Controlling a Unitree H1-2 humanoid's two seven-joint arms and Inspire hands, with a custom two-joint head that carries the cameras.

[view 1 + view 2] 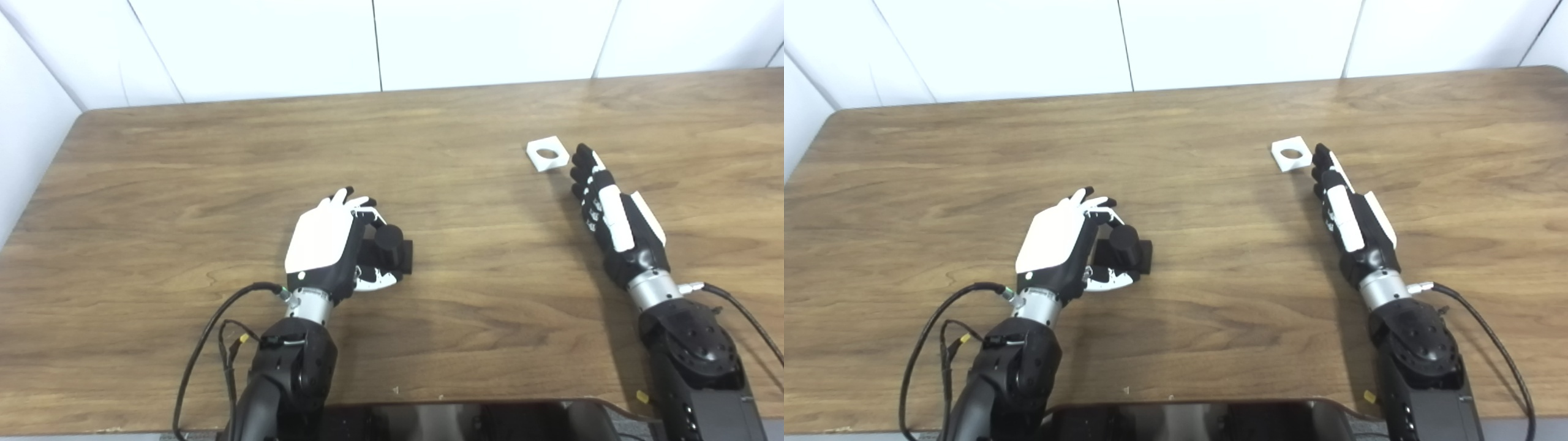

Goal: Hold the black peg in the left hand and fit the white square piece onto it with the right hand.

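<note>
The black peg, a short cylinder on a square base, rests on the table left of centre. My left hand wraps it from the left, fingers curled over its far side and the thumb against its near side. The base's left part is hidden by the palm. The white square piece with a round hole lies flat at the right rear. My right hand lies low over the table just in front of and to the right of it, fingers stretched out with their tips a little short of the piece's corner, holding nothing.
The wooden table runs to a white wall at the back and to its left edge. A dark part of the robot's body sits at the bottom edge. Cables trail from the left wrist.
</note>
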